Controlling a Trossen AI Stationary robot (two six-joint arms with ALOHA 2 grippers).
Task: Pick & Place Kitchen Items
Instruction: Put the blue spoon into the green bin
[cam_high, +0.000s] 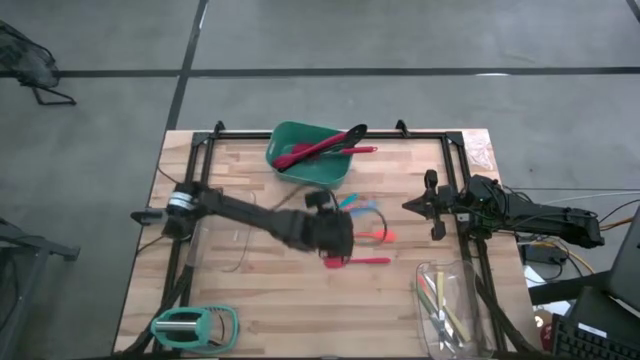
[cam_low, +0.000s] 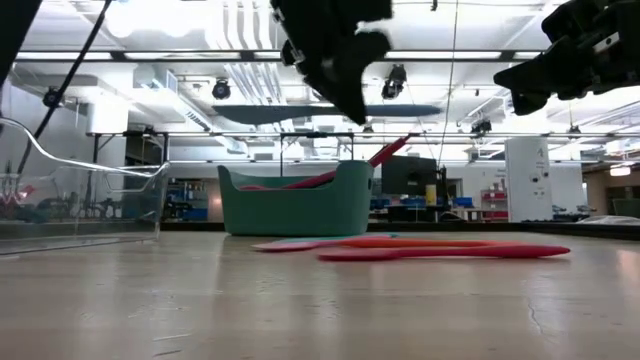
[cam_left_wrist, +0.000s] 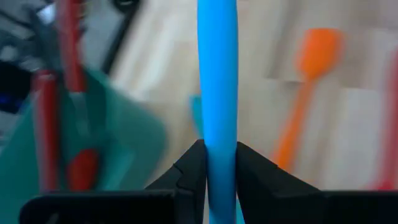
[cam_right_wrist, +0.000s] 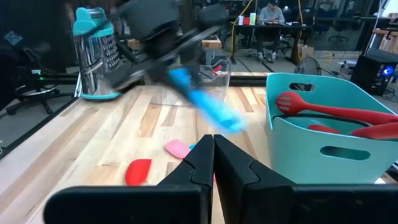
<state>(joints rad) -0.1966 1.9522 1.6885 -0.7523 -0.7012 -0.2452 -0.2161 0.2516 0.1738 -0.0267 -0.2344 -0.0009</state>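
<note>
Your wooden table (cam_high: 250, 290) carries a green tub (cam_high: 312, 153) beyond the left gripper (cam_high: 340, 232), red (cam_high: 358, 261), orange (cam_high: 380, 235) spatulas beside it, a grater (cam_high: 195, 325) and glass tray (cam_high: 452, 305) nearer you.

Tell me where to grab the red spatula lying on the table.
Take the red spatula by its thin handle, mid-length, from straight above with fingers across it: it lies flat on the table, leaving no room underneath. The left gripper is shut on the blue utensil; the right gripper, shut, is free.
</note>
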